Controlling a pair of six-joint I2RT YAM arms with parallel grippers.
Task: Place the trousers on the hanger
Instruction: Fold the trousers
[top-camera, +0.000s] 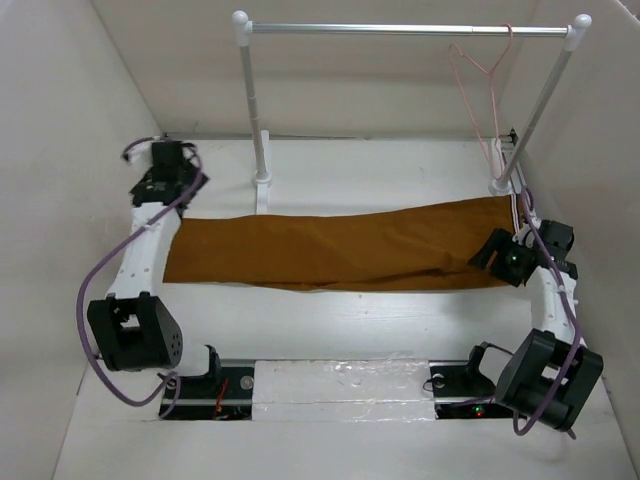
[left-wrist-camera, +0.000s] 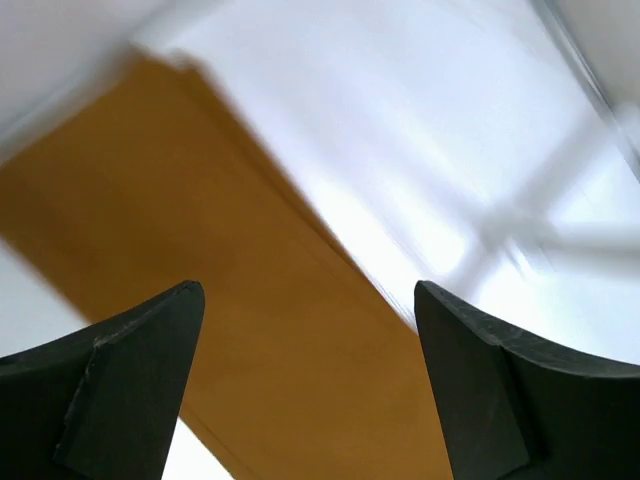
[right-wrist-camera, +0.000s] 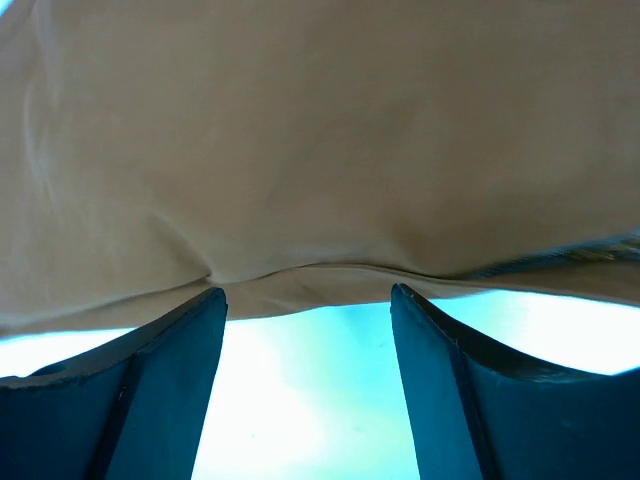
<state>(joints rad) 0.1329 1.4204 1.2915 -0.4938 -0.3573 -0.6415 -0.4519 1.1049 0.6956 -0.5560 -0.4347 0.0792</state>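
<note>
The rust-brown trousers (top-camera: 340, 248) lie flat across the table, stretched from left to right. The pink hanger (top-camera: 484, 80) hangs by its hook from the rail at the back right, apart from the cloth. My left gripper (top-camera: 180, 185) hovers over the trousers' left end. In the left wrist view it (left-wrist-camera: 305, 300) is open above the brown cloth (left-wrist-camera: 150, 180), holding nothing. My right gripper (top-camera: 497, 253) is at the trousers' right end. In the right wrist view it (right-wrist-camera: 308, 295) stands open, its fingertips at the edge of the cloth (right-wrist-camera: 300, 130), with only bare table between them.
A silver rail (top-camera: 400, 30) on two white posts (top-camera: 262, 170) spans the back of the table. White walls close in on the left, right and back. A taped strip (top-camera: 330, 385) lies between the arm bases at the near edge.
</note>
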